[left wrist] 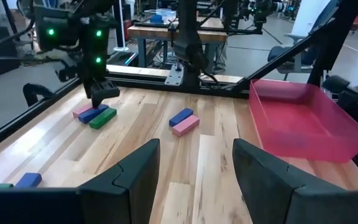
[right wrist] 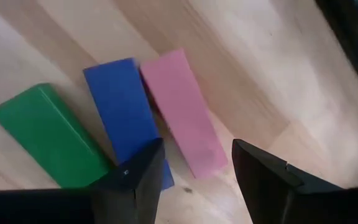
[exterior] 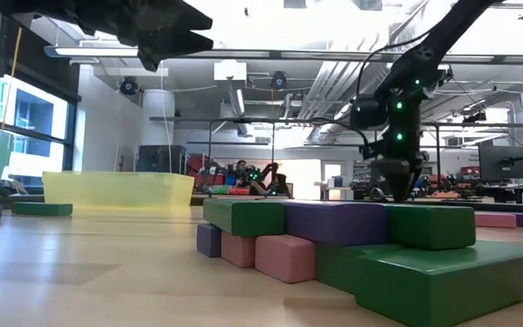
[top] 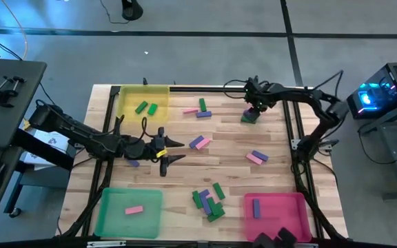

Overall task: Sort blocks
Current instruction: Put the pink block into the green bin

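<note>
Small green, pink and purple-blue blocks lie scattered on the wooden table. My right gripper is open and points down at the far side, just above three blocks lying flat side by side: green, blue and pink. Its fingers stand on either side of the pink block's end, beside the blue block, and touch nothing. My left gripper is open and empty above the table's middle left, pointing right. A purple and pink pair lies just beyond it.
A yellow tray at the far left holds two green blocks. A green tray at the near left holds a pink block. A pink tray at the near right holds a purple block. A pile of green and purple blocks lies between the near trays.
</note>
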Controlling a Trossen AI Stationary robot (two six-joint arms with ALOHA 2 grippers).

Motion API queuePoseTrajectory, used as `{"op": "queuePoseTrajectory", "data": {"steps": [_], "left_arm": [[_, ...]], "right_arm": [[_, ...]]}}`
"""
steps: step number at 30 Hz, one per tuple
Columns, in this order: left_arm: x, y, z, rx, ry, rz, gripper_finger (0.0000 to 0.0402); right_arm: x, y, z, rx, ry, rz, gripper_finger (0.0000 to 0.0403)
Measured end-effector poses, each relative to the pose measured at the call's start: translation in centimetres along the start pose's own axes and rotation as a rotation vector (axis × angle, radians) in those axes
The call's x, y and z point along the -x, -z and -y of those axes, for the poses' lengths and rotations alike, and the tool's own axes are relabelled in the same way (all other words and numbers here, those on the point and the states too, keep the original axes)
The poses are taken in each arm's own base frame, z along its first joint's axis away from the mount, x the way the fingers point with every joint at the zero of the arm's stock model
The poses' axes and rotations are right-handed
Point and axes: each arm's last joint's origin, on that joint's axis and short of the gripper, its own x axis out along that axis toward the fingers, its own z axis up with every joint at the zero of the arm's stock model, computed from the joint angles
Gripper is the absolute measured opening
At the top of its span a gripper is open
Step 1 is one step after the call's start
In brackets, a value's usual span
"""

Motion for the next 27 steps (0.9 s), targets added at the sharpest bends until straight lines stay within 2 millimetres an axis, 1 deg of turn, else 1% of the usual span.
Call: {"op": "queuePoseTrajectory", "data": {"steps": [2,3,5,7,10,16,19,23,27], "left_arm": [[0.0,0.04,-0.01,-0.002,0.0,-0.004,0.0188],[0.0,0.06,-0.01,-0.003,-0.001,-0.006,0.0188],[0.0,0.06,-0.02,-0.002,-0.001,-0.006,0.0188],[-0.01,0.05,-0.01,-0.002,-0.001,-0.006,0.0188],[-0.01,0.05,-0.01,-0.002,0.0,-0.006,0.0188],[0.0,0.06,0.0,-0.002,0.002,-0.007,0.0188],[0.0,0.06,0.02,-0.001,0.004,-0.007,0.0188],[0.0,0.06,0.02,-0.001,0.004,-0.007,0.0188],[0.0,0.06,0.01,-0.002,0.003,-0.007,0.0188]], "right_arm": [[-0.79,-0.05,-0.03,0.026,0.011,-0.026,0.0181],[-1.09,0.02,-0.03,0.033,0.043,-0.047,0.0181],[-0.92,-0.29,0.07,0.034,0.082,-0.038,0.0179],[-1.18,-0.28,0.19,0.047,0.094,-0.048,0.0172],[-1.11,-0.23,0.39,0.079,0.093,-0.05,0.0146],[-0.96,0.01,0.65,0.111,0.077,-0.078,0.007],[-0.77,-0.03,0.68,0.134,0.039,-0.084,0.0039],[-0.41,-0.13,0.57,0.17,-0.026,-0.093,0.0019],[-0.33,-0.15,0.39,0.179,-0.059,-0.087,0.0017]]}}
